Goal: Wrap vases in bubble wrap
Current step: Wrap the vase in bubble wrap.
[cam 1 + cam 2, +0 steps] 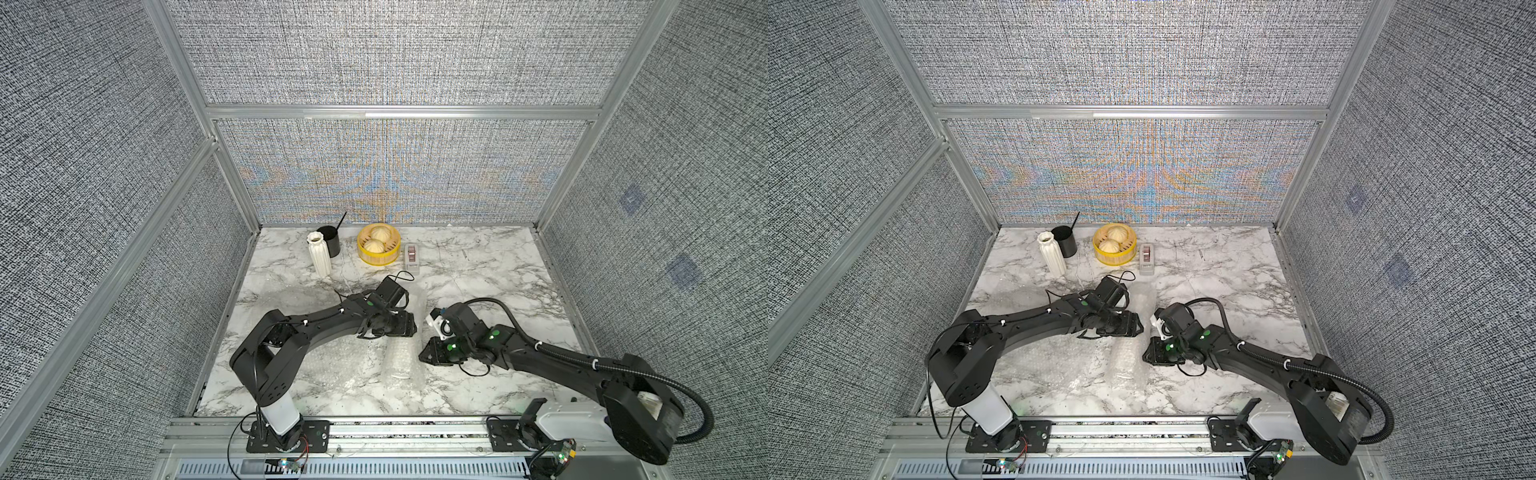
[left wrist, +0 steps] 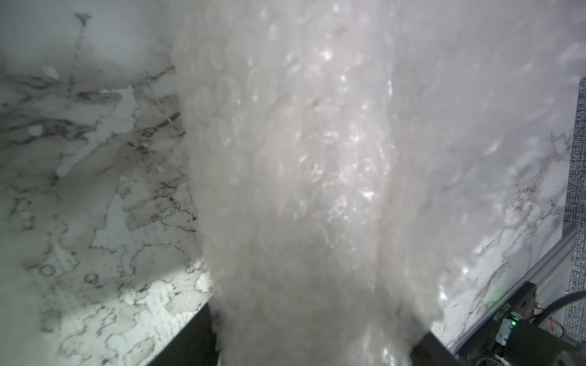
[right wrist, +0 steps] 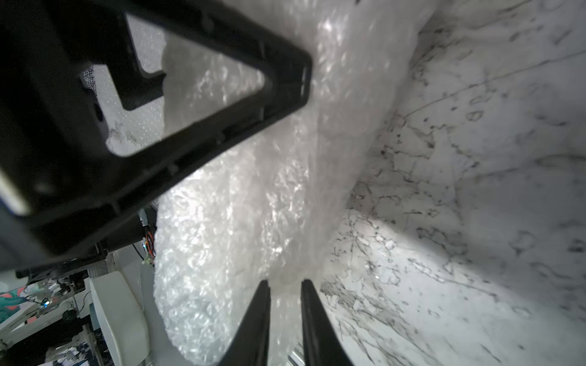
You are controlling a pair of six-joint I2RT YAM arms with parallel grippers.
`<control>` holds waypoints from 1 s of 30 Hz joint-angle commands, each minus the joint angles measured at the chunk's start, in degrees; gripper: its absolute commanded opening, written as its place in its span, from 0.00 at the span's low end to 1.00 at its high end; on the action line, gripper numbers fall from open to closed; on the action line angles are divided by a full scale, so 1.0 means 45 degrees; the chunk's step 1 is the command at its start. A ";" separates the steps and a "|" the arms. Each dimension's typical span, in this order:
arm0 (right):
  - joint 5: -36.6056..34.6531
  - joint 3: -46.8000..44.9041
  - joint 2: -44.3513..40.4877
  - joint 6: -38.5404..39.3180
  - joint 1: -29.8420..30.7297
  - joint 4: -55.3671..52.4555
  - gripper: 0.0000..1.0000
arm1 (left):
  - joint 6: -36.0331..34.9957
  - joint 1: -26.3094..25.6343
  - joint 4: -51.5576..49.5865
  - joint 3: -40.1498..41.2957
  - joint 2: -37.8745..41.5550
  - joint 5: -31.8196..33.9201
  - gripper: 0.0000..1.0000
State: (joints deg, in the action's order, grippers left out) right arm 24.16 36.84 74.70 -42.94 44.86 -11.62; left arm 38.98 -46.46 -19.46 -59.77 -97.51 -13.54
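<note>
A slim white ribbed vase [image 1: 319, 254] stands upright at the back left. In both top views a rolled bundle of bubble wrap [image 1: 404, 353] [image 1: 1126, 357] lies mid-table, and a white edge shows through its near end. My left gripper [image 1: 410, 325] [image 2: 307, 348] straddles the bundle's far part, which fills the whole gap between its jaws. My right gripper [image 1: 424, 355] [image 3: 285, 285] comes in from the right with its fingers [image 3: 263, 317] almost together close to the bubble wrap [image 3: 253, 206]. A second sheet [image 1: 332, 361] lies flat to the left of the bundle.
Behind the vase stands a black mug [image 1: 329, 241] with a stick in it. A yellow steamer basket [image 1: 378, 257] holding two buns and a small grey device [image 1: 411, 257] sit at the back. Aluminium rails and fabric walls enclose the marble table [image 1: 498, 266].
</note>
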 commanded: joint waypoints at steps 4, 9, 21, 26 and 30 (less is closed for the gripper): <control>0.0289 0.0250 0.0790 -0.0768 0.0513 0.2269 0.16 | -0.0051 -0.0028 -0.0429 0.0156 -0.0016 -0.0352 0.68; -0.0006 0.0038 0.0813 -0.0751 0.0566 0.2474 0.15 | 0.0395 -0.0046 0.0244 0.0814 0.0507 -0.0860 0.76; -0.0012 -0.0662 0.0529 -0.1400 0.0597 0.4206 0.11 | 0.0045 -0.0345 -0.0387 0.1069 0.0811 -0.1215 0.91; -0.0066 -0.0782 0.0814 -0.1513 0.0602 0.4637 0.10 | -0.0030 -0.0360 -0.0659 0.1264 0.1196 -0.1054 0.91; -0.0018 -0.0864 0.0794 -0.1535 0.0675 0.4984 0.10 | -0.0010 -0.0343 -0.0560 0.1445 0.1507 -0.1266 0.90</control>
State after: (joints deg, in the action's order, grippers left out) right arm 25.47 32.93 78.06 -49.34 47.68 8.21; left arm 39.20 -47.81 -21.08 -53.58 -91.48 -15.59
